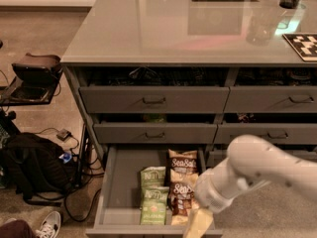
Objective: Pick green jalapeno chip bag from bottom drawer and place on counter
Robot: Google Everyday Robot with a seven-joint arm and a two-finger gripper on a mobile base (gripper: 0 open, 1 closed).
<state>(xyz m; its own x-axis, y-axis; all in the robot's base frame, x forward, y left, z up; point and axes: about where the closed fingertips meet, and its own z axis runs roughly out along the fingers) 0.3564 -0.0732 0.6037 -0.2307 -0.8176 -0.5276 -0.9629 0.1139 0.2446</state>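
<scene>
The bottom drawer (120,195) is pulled open. Two green jalapeno chip bags lie in its middle, one behind (152,176) and one in front (153,208). Two brown-and-cream Sea Salt bags (182,165) lie right beside them. My white arm reaches in from the right, and the cream gripper (198,225) hangs at the bottom edge of the view over the drawer's front right corner, partly covering the front Sea Salt bag. It is just right of the front green bag and holds nothing that I can see. The glossy counter (163,31) spans the top.
Two rows of closed grey drawers (153,100) sit above the open one. A black backpack (29,167), cables (74,155) and a small stand (34,73) are on the floor at left. A shoe (49,224) is at bottom left. A glass (260,26) and a checkered tag (303,44) are on the counter.
</scene>
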